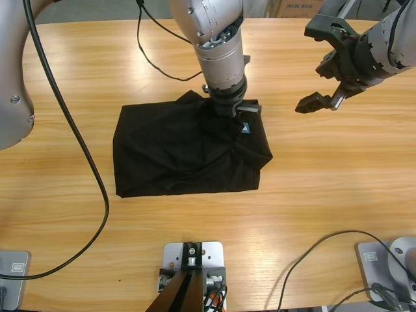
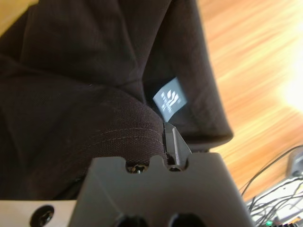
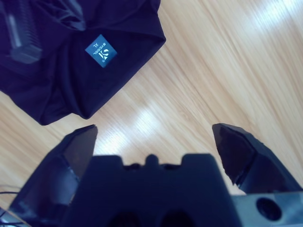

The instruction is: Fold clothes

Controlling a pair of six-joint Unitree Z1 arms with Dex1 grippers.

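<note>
Shirt [image 1: 182, 153]: folded into rough rectangle, centre frame; upper-right corner unfinished.
Left tool [image 1: 229, 107]: pinching shirt hem.
Right tool [image 1: 318, 101]: spread, empty.

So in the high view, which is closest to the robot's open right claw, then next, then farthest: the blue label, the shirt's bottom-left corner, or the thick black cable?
From the right gripper:
1. Blue label, shirt's near edge.
2. Shirt's bottom-left corner, lower left.
3. Thick black cable, just beyond that corner.
</note>
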